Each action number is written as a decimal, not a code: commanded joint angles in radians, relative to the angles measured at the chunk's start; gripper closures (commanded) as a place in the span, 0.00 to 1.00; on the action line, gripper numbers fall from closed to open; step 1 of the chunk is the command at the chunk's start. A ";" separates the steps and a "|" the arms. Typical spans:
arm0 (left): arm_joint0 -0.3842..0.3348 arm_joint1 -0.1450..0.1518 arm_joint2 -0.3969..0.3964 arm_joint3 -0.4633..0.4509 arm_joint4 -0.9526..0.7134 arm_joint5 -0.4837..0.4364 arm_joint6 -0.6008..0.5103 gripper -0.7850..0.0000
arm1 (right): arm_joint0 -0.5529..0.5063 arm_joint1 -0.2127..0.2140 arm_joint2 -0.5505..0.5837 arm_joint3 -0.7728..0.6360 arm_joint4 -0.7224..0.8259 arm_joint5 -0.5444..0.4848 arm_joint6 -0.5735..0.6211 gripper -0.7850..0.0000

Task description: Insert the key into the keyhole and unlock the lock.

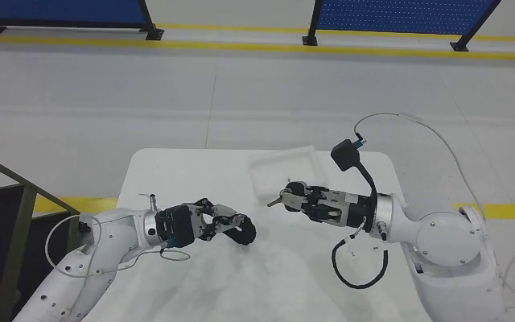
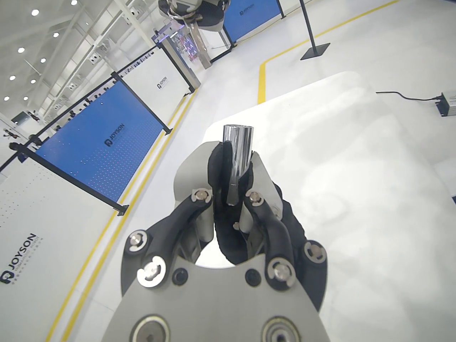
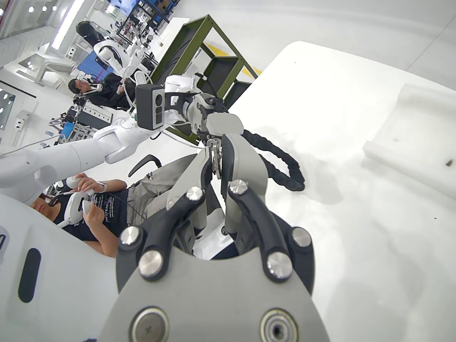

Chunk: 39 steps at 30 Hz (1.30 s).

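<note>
Top view: left gripper (image 1: 225, 223) is clamped on the lock (image 1: 244, 233), cylinder lengthwise along its fingers, aimed at the key (image 1: 273, 202) — pinched by the right gripper (image 1: 288, 196), blade pointing at the lock, a gap between.

Arms: left arm (image 1: 88, 262) and right arm (image 1: 438, 237), glossy white shells.
Tools: left tool (image 2: 237, 154) and right tool (image 3: 217, 151), grey metal plates, black links, black-padded fingers, bright round screws.
Cables: black cable (image 1: 354, 272) looped; thin white wire (image 1: 438, 133).
Camera (image 1: 348, 153): black box, curved black stalk.
</note>
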 commanded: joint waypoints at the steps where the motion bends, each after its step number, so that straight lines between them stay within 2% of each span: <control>1: 0.003 0.000 -0.002 -0.001 -0.001 0.006 0.000 1.00 | -0.002 0.000 0.000 0.000 0.003 0.004 -0.007 1.00; 13: 0.003 0.000 -0.002 -0.001 -0.001 0.006 0.000 1.00 | -0.007 0.000 -0.002 0.001 0.003 0.005 -0.018 1.00; 21: 0.038 -0.021 -0.011 -0.017 -0.112 0.145 -0.067 1.00 | -0.017 0.008 -0.016 -0.111 -0.057 0.026 -0.049 1.00; 27: 0.060 -0.049 0.025 -0.042 -0.147 0.293 -0.110 1.00 | 0.017 0.011 -0.088 -0.150 -0.220 0.069 -0.115 1.00; 31: 0.062 -0.068 0.060 -0.043 -0.133 0.349 -0.099 1.00 | 0.036 0.011 -0.175 -0.150 -0.385 0.120 -0.159 1.00; 39: 0.060 -0.098 0.090 0.003 -0.094 0.453 -0.056 1.00 | 0.062 0.008 -0.252 -0.150 -0.518 0.170 -0.193 1.00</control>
